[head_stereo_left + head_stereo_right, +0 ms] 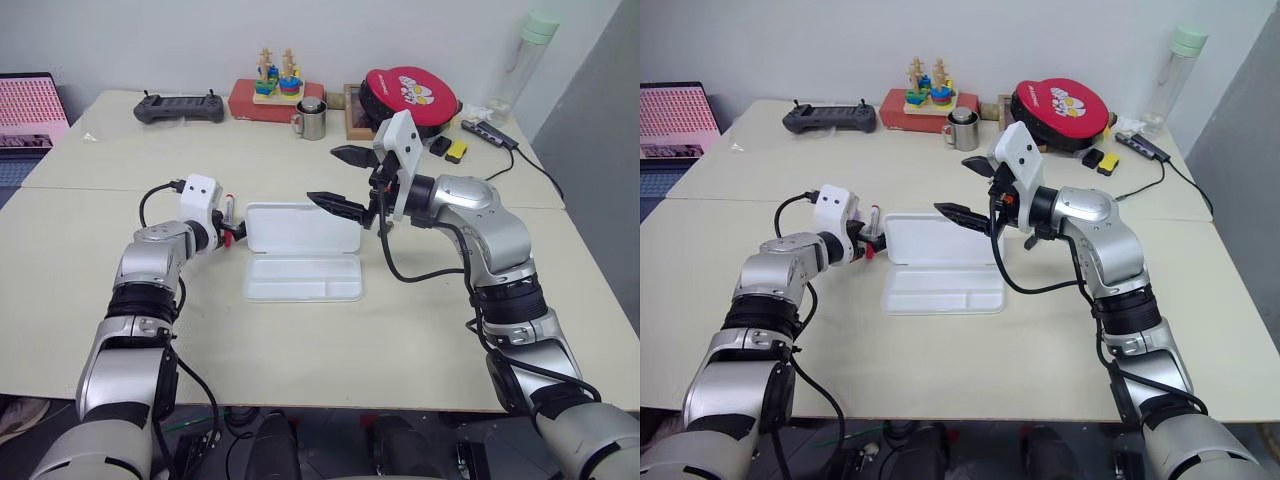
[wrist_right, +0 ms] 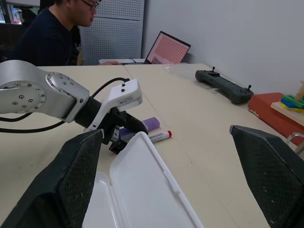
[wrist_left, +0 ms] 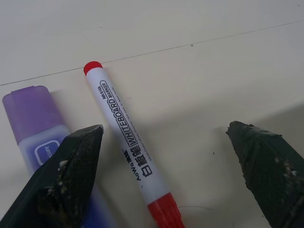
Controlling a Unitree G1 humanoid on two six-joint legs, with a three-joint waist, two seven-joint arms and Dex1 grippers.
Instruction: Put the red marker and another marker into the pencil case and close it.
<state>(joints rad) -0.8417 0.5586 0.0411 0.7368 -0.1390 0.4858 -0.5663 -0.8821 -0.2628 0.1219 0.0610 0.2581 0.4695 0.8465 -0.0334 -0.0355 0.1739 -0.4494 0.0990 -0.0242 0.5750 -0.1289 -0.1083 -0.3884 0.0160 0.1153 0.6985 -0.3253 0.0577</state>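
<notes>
So far nothing has been packed: the case (image 1: 302, 250) lies open and empty. The red marker (image 3: 127, 147) rests between the left gripper's (image 3: 168, 175) spread jaws, ungrasped; the purple marker (image 3: 35, 123) lies beside one jaw. The right gripper (image 1: 345, 180) is held open above the case.

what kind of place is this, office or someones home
Most likely an office or lab workspace, not a home: pale work tables pushed together, an open laptop with a person sitting beside it, a pegboard panel on the wall behind, and a handheld controller on the table.
</notes>
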